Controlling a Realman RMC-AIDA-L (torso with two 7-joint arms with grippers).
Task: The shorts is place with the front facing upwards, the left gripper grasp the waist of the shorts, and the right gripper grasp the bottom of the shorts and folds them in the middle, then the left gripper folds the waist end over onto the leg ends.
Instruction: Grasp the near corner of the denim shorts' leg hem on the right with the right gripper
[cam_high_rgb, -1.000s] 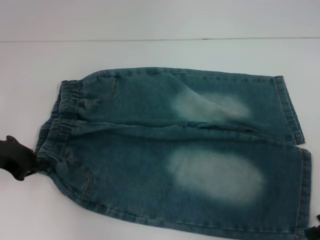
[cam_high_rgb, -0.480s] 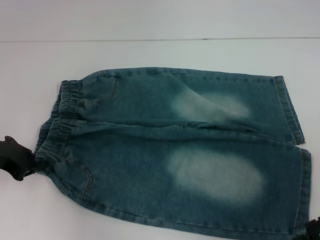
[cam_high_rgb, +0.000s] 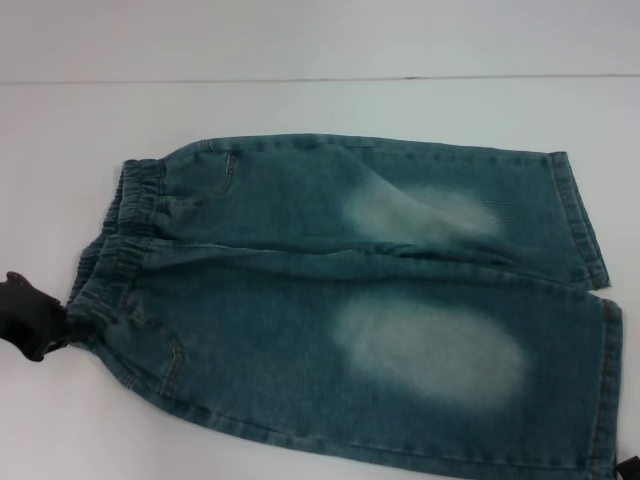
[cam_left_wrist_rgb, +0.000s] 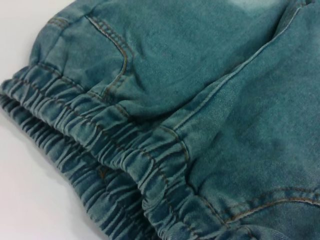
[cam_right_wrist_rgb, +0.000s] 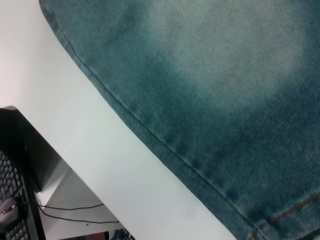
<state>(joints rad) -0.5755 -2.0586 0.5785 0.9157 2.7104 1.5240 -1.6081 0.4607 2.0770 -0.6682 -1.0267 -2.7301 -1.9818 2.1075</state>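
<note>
Blue denim shorts (cam_high_rgb: 340, 300) lie flat on the white table (cam_high_rgb: 300, 105), elastic waist (cam_high_rgb: 115, 255) to the left and leg ends (cam_high_rgb: 585, 230) to the right. My left gripper (cam_high_rgb: 35, 318) is at the near corner of the waist, touching the fabric. The left wrist view is filled by the gathered waistband (cam_left_wrist_rgb: 125, 165) and a pocket seam. Only a dark tip of my right gripper (cam_high_rgb: 630, 468) shows, at the near right corner by the leg end. The right wrist view shows the near leg's cloth (cam_right_wrist_rgb: 210, 75) and its seamed edge.
In the right wrist view, the table's front edge (cam_right_wrist_rgb: 75, 165) runs close beside the shorts. Below it are a keyboard (cam_right_wrist_rgb: 12, 220) and cables. A seam line crosses the table behind the shorts.
The right gripper has sunk lower at the near right corner, so less of it shows. The left gripper and the waist corner have barely shifted.
</note>
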